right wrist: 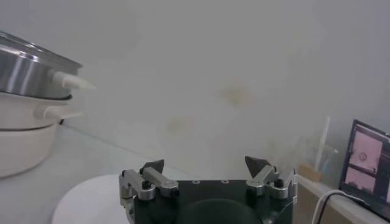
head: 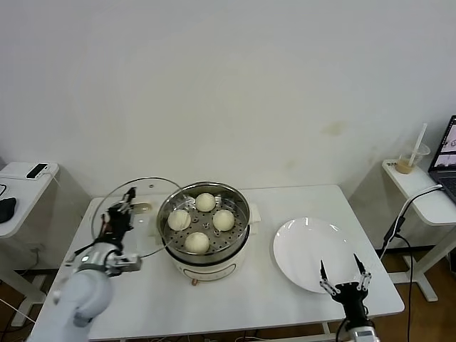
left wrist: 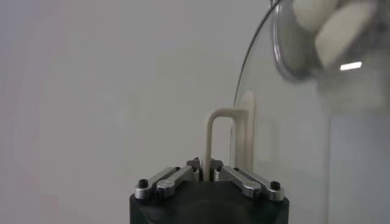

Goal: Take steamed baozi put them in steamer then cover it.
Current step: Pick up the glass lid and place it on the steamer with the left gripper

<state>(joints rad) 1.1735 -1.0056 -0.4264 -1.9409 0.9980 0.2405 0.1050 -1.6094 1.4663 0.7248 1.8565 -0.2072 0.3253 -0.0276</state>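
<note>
At the centre of the head view, the steamer (head: 204, 222) sits on the white table (head: 271, 199) with 4 steamed baozi (head: 205, 202) inside, uncovered. Left of it, the left gripper (head: 127, 205) is clenched on the cream handle of the cover (head: 117, 206), holding the glass lid tilted just beside the steamer's rim. At lower right, the right gripper (head: 344, 273) hangs spread wide and empty over the near edge of the white plate (head: 306, 249).
</note>
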